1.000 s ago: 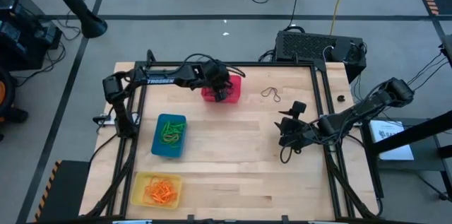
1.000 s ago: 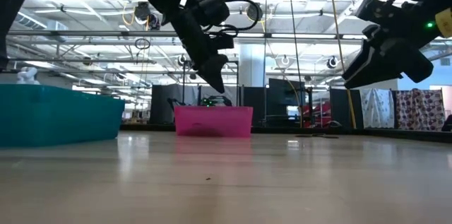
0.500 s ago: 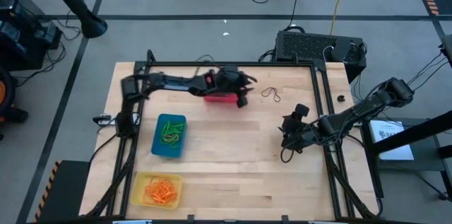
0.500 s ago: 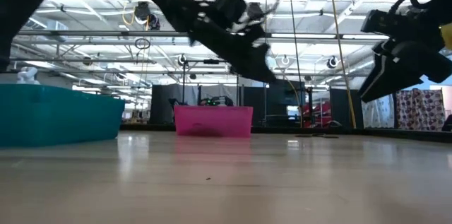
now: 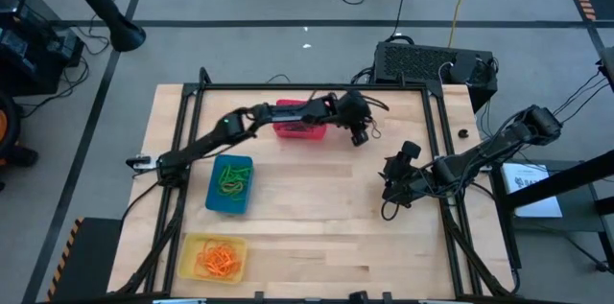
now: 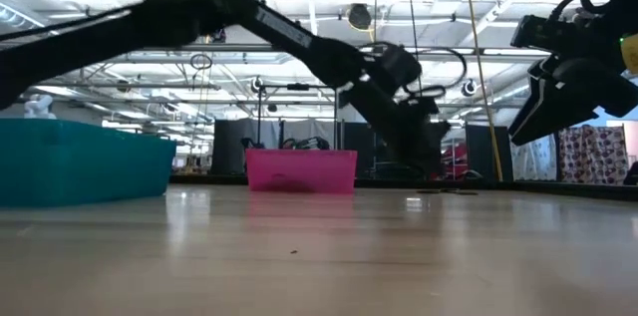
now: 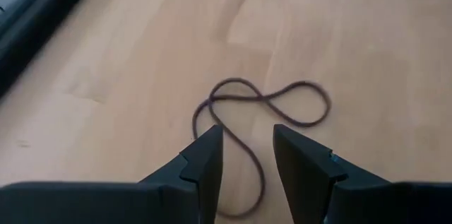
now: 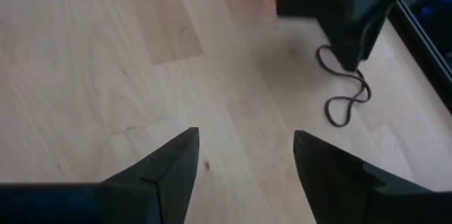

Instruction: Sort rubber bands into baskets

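On pale wood table (image 5: pixel 317 208): dark rubber band (image 7: pixel 265 107); hall behind.

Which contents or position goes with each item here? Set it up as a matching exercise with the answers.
Column one:
1. blue basket
2. yellow basket
3. left gripper
4. right gripper

Column two:
A. holds orange rubber bands
B. open, above the dark rubber band near the table's far edge
C. holds green rubber bands
D. open, over bare table right of centre

Pairs: 1-C, 2-A, 3-B, 4-D
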